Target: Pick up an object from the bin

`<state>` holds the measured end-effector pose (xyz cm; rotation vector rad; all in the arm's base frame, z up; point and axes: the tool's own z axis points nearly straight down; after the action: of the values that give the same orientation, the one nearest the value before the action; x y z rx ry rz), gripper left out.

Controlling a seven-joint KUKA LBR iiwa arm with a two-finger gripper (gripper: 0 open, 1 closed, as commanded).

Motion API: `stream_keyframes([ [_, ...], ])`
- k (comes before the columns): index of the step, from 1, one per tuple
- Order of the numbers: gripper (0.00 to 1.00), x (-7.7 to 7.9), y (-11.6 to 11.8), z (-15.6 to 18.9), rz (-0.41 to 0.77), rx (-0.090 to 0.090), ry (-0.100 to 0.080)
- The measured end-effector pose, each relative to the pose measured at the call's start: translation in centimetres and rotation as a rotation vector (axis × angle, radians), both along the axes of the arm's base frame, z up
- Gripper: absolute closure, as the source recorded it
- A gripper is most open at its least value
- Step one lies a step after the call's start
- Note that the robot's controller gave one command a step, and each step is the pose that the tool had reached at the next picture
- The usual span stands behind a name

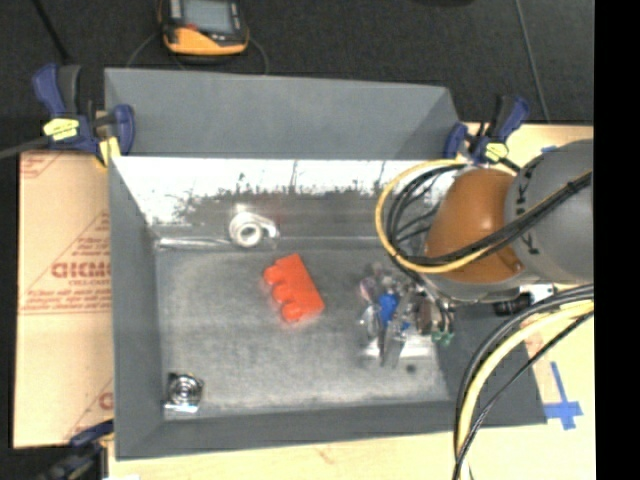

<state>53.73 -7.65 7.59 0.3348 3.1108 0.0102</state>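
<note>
My gripper (pixel 392 346) hangs low over the right part of the bin floor, its fingertips close to the floor, and I see nothing between them. An orange-red block (pixel 293 288) with rounded lobes lies a little to its left, apart from the fingers. A small shiny metal ring (pixel 250 230) rests against the back wall. A shiny metal piece (pixel 184 392) sits in the front left corner.
The arm with its orange cover and looped cables covers the bin's right side. Bare floor stretches between the orange-red block and the front wall.
</note>
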Motion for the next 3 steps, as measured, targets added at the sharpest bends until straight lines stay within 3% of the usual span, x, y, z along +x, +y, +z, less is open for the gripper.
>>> stream_keyframes([
  [1,0.0,4.1,2.0,2.7,-0.066,-0.005,0.005],
  [2,0.0,0.3,-0.3,2.5,0.185,-0.008,0.011],
  [3,0.0,-3.0,-0.4,-0.5,0.319,-0.009,0.008],
])
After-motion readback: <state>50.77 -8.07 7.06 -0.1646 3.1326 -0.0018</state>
